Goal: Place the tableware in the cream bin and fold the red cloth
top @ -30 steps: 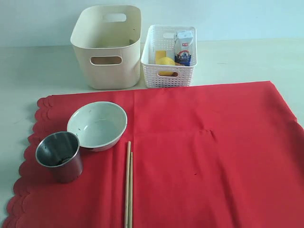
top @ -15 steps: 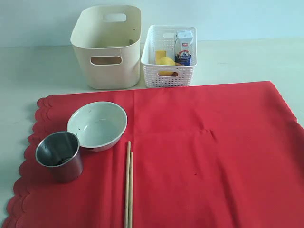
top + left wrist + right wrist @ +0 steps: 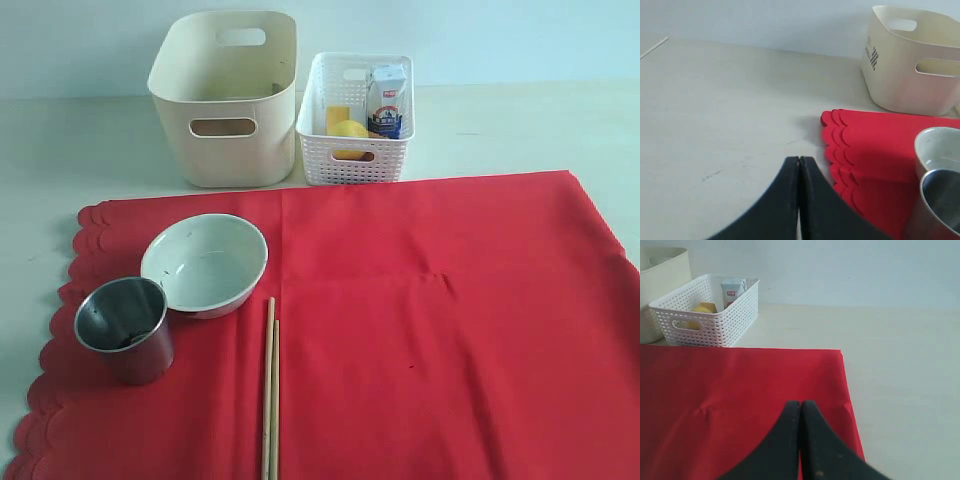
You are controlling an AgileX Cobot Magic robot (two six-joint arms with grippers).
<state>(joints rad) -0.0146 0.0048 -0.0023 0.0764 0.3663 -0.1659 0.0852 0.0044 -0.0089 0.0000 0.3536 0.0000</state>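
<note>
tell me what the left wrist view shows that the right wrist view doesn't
Only the left wrist view: the steel cup, the white bowl and the shut left pincer. Only the right wrist view: the white basket holding a lemon and milk carton, and the shut right pincer. Both: the red cloth, the cream bin and the table.

We saw a matt red cloth (image 3: 420,330) with faint creases, lying on a smooth, pale, dull table (image 3: 80,150). The cup (image 3: 125,328) was brushed steel with a soft shine. The bowl (image 3: 205,262) looked glossy white. The chopsticks (image 3: 270,390) were plain light wood. The bin (image 3: 228,100) was smooth cream plastic, the basket (image 3: 355,150) perforated white plastic, and the carton (image 3: 387,100) printed paper.
</note>
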